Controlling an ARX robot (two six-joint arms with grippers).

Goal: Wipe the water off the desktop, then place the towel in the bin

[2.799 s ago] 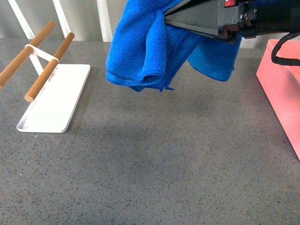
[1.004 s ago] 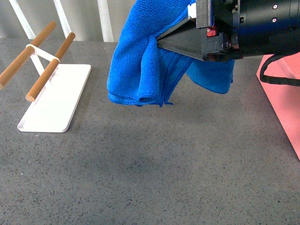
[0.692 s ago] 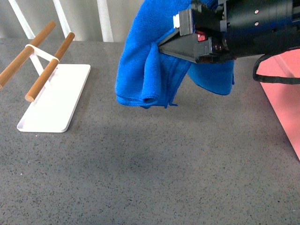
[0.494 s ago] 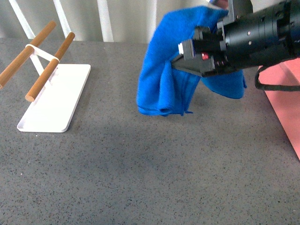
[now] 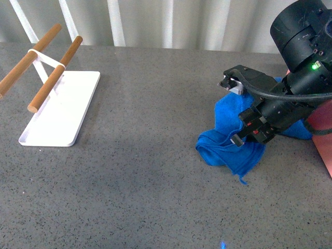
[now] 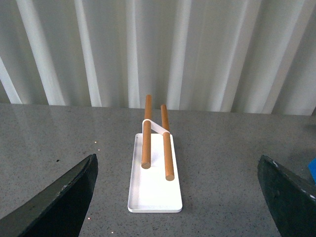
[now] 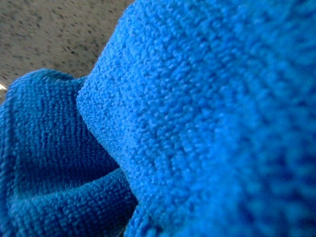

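White tray (image 5: 65, 111) w/ two wooden rods (image 5: 52, 75) far left on counter (image 5: 145, 176); pink bin (image 5: 327, 155) at right edge. Towel (image 5: 225, 148) bunched on counter near bin, right end effector (image 5: 241, 114) down on it, arm bent over; grip can't tell. Left end effector (image 6: 176, 165) spread wide, empty.

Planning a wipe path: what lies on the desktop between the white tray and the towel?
Nothing. In the front view, the desktop between the tray and the towel is bare.
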